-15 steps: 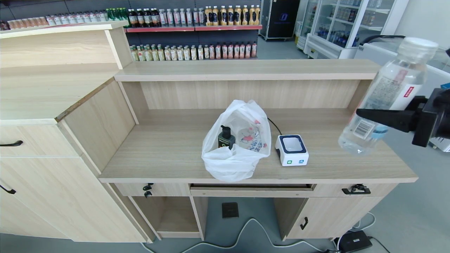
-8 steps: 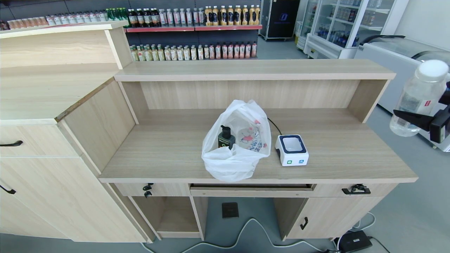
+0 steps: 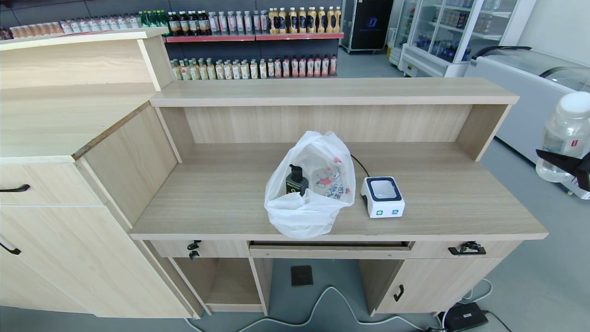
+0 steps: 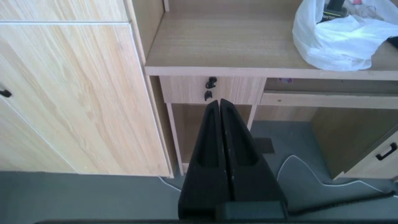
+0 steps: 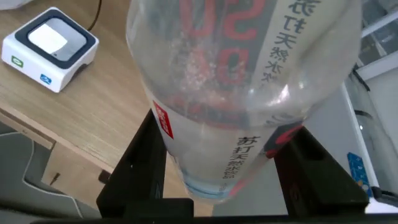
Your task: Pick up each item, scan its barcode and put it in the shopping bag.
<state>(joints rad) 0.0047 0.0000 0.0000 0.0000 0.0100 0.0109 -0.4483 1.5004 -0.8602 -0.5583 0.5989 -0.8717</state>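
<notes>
My right gripper [image 3: 567, 163] is shut on a clear water bottle [image 3: 562, 136] with a white cap, held upright beyond the counter's right end; the bottle [image 5: 249, 81] sits between the black fingers [image 5: 140, 162] in the right wrist view. The white shopping bag [image 3: 309, 189] stands on the counter's middle with a dark pump bottle [image 3: 296, 180] inside. The white barcode scanner [image 3: 381, 197] sits just right of the bag, also seen as scanner [image 5: 50, 46]. My left gripper [image 4: 219, 109] hangs shut below and in front of the counter's left end, holding nothing.
The wooden counter [image 3: 221, 203] has a raised back shelf [image 3: 332, 90] and a taller cabinet [image 3: 69, 120] on the left. A cable runs from the scanner behind the bag. Drawers and cables lie under the counter. Freezers stand at the right.
My right gripper has carried the water bottle away from over the counter's right end, rightward and lower, and turned it from tilted to upright. The bag and scanner stayed put.
</notes>
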